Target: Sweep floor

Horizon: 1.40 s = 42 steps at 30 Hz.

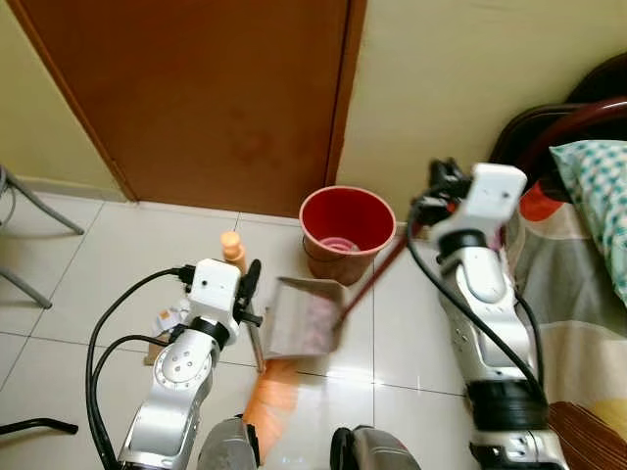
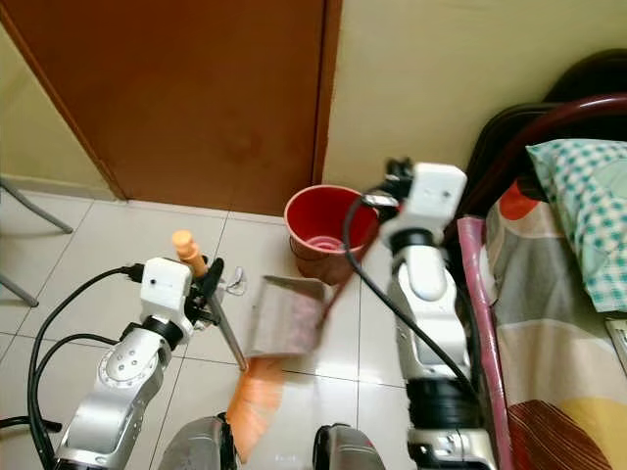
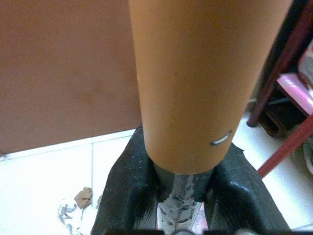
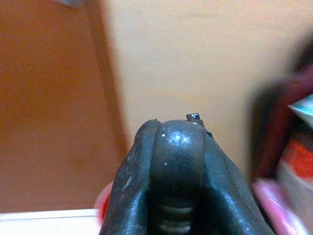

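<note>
My left gripper (image 1: pixel 251 292) is shut on the broom's handle (image 1: pixel 232 246), whose orange top pokes up above the fingers. In the left wrist view that orange handle (image 3: pixel 188 83) stands between the black fingers (image 3: pixel 122 196). The orange bristles (image 1: pixel 266 403) rest on the tiles by my feet. My right gripper (image 1: pixel 433 201) is shut on the dustpan's long red handle (image 1: pixel 377 276). The grey dustpan (image 1: pixel 306 315) hangs tilted just in front of the red bin (image 1: pixel 346 233). In the right wrist view the fingers (image 4: pixel 132 196) close around a dark rod.
A brown door (image 1: pixel 196 98) and cream wall stand behind the bin. A bed (image 1: pixel 578 294) with a patterned cover and a pillow borders the right side. Crumpled litter (image 1: pixel 167 318) lies on the tiles left of my left arm. Chair legs (image 1: pixel 29 211) stand at far left.
</note>
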### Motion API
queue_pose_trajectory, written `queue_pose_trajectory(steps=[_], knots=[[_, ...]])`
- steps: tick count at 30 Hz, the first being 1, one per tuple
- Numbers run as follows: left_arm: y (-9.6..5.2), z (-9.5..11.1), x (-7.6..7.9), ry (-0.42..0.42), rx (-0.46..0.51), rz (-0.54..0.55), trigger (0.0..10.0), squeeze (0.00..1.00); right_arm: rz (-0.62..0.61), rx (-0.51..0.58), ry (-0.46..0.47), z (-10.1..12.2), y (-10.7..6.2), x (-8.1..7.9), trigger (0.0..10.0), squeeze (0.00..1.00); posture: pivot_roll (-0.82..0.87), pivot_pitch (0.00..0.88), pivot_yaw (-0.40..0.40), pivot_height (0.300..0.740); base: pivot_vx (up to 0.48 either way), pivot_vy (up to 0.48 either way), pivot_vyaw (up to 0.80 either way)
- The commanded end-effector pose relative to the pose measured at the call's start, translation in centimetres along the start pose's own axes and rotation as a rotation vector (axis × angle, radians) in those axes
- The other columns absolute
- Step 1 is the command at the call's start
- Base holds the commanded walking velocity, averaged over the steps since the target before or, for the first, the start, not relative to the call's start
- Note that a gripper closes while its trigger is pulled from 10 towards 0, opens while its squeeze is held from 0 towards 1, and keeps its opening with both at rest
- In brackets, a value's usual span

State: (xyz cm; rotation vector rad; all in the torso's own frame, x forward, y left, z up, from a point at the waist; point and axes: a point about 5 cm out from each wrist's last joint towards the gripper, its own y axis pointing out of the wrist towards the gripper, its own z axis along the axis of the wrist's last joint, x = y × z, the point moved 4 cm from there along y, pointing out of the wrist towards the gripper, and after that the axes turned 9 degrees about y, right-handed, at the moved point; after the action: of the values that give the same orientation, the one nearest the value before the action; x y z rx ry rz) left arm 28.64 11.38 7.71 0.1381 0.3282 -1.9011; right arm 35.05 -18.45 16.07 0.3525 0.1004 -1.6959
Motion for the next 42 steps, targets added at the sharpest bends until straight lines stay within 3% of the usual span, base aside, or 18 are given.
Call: queue_pose_trajectory(steps=[1,7,11,20,31,34,38,42], knots=[[-0.8,-2.7,0.9,0.030,-0.133,-0.053,10.0,0.00,-0.060,-0.010,-0.030,-0.1,0.0,1.7,10.0,0.00,0.01,0.189,-0.013,0.740,0.000,0.000,0.00],[-0.8,-1.8,1.1,0.085,-0.091,-0.059,10.0,0.00,-0.110,-0.047,-0.177,-1.4,-0.6,4.4,10.0,0.00,0.02,0.171,-0.027,0.740,0.000,0.000,0.00],[-0.4,-0.6,0.4,0.110,-0.046,-0.011,10.0,0.00,-0.142,-0.101,-0.170,-2.9,-1.6,5.3,10.0,0.00,0.03,0.159,-0.026,0.740,0.000,0.000,0.00],[0.3,1.3,0.1,0.136,0.027,0.007,10.0,0.00,-0.150,-0.139,-0.182,-4.4,-2.1,5.7,10.0,0.00,0.03,0.135,-0.015,0.740,0.000,0.000,0.00],[1.9,7.5,0.9,0.198,0.247,-0.035,10.0,0.00,-0.151,-0.147,-0.201,-4.7,-1.4,5.9,10.0,0.00,0.03,0.138,-0.018,0.740,0.000,0.000,0.00],[2.4,9.4,0.0,0.249,0.303,-0.001,10.0,0.00,-0.147,-0.149,-0.200,-4.7,-1.1,5.7,10.0,0.00,0.02,0.134,-0.017,0.740,0.000,0.000,0.00],[2.6,12.5,-1.9,0.235,0.387,0.074,10.0,0.00,-0.141,-0.150,-0.202,-4.9,-1.0,5.6,10.0,0.00,0.03,0.132,-0.019,0.740,0.000,0.000,0.00],[2.7,14.3,-2.5,0.226,0.439,0.094,10.0,0.00,-0.138,-0.154,-0.202,-5.0,-0.9,5.6,10.0,0.00,0.03,0.128,-0.023,0.740,0.000,0.000,0.00]])
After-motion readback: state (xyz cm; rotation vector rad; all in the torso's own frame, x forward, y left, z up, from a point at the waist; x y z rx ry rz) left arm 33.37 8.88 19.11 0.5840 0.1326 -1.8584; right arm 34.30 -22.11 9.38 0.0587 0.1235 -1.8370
